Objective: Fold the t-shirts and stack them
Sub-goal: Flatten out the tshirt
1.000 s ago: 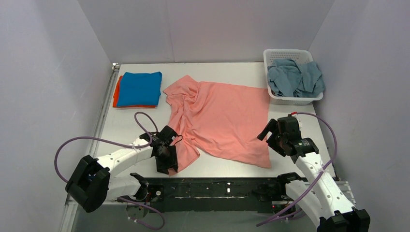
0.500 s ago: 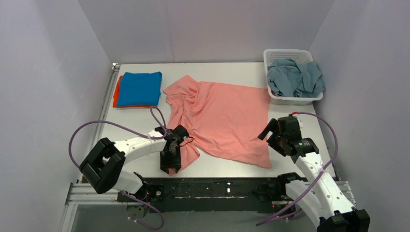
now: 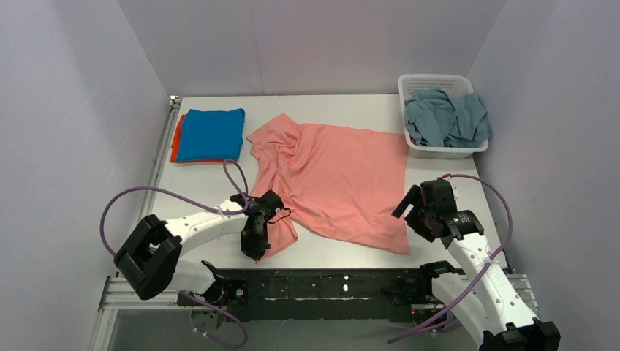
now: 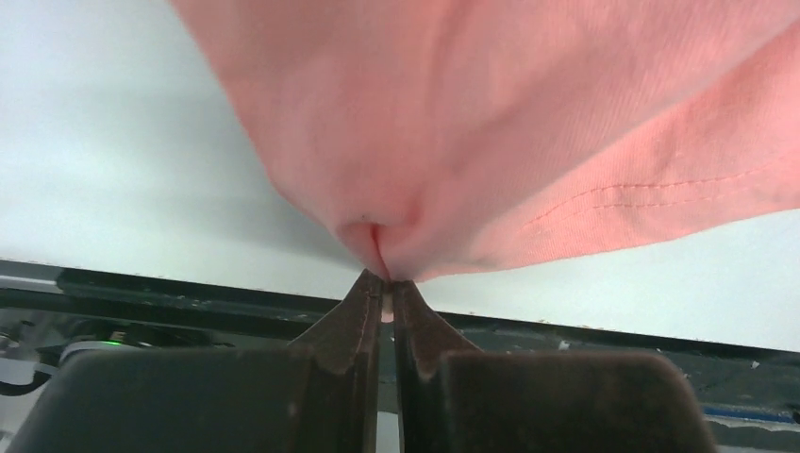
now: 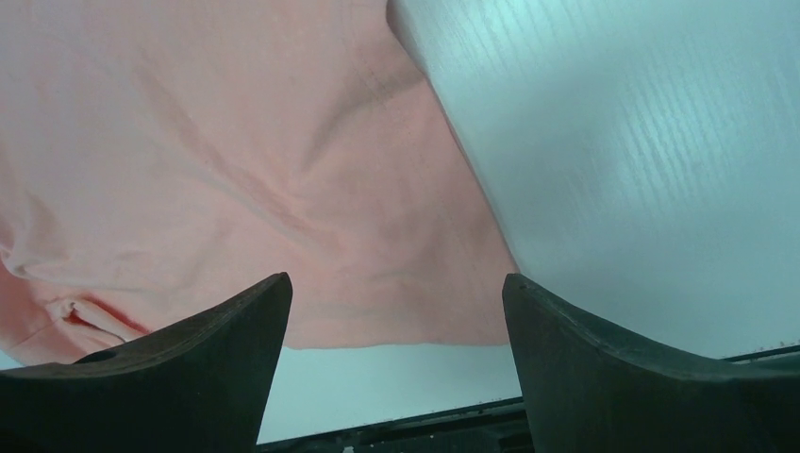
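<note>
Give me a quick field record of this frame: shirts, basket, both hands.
pink shirt: salmon-pink t-shirt spread unfolded mid-table, left side bunched
left: left hand shut on the shirt's near-left edge
right: right hand open over the shirt's near-right corner, gripping nothing
stack: blue t-shirt folded on top of orange t-shirt, far left
basket: white basket far right, holding crumpled grey-blue t-shirt

Plain pale walls (image 3: 329,36) enclose the white table (image 3: 329,104) on three sides.
</note>
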### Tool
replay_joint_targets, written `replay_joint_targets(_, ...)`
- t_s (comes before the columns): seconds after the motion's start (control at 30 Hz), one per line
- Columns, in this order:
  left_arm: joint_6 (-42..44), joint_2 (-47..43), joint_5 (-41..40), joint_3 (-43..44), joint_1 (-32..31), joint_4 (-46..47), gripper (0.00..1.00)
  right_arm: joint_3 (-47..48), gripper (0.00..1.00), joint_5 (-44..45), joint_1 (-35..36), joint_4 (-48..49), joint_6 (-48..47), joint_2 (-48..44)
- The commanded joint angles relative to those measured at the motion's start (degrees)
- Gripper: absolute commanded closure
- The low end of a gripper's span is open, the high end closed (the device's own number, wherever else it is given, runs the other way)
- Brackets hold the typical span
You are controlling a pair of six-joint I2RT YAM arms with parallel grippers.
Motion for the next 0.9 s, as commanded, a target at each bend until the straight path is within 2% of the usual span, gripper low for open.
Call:
replay_joint_targets(0.0,-1.01,-7.71,-7.57,-2.40,0.04,-9.09,1.00,0.80,0.12,-5.08,-0.27,-5.95,2.77,0.01)
replay_joint_targets(0.13,-2.22,-11.31,-5.88,-2.46,0.04,-11.13,1.00,-0.72,0.21,-9.21,-0.22,-9.79,5.35,2.56)
replay_joint_targets(0.3,-4.19,-14.46,-4.99,-4.16,-0.01,-12.12,1.00,-1.82,0.27,-7.34,0.08,-10.95,9.93,2.87)
replay_joint_targets(0.43,-5.57,-18.59,-6.55,-5.25,0.04,-15.08,1.00,-2.76,0.27,-7.88,0.09,-10.17,13.01,5.82)
replay_joint_targets(0.57,-6.38,-23.23,-11.99,-5.11,0.00,-21.53,1.00,-4.91,0.27,-9.27,0.22,-8.56,15.38,8.90)
replay_joint_targets(0.7,-7.51,-25.23,-17.26,-6.00,0.04,-25.35,1.00,-5.03,0.28,-9.28,1.16,-9.40,18.42,8.22)
replay_joint_targets(0.87,-7.34,-25.75,-18.36,-5.80,0.04,-25.77,1.00,-5.81,0.30,-8.31,5.57,-10.83,25.31,7.31)
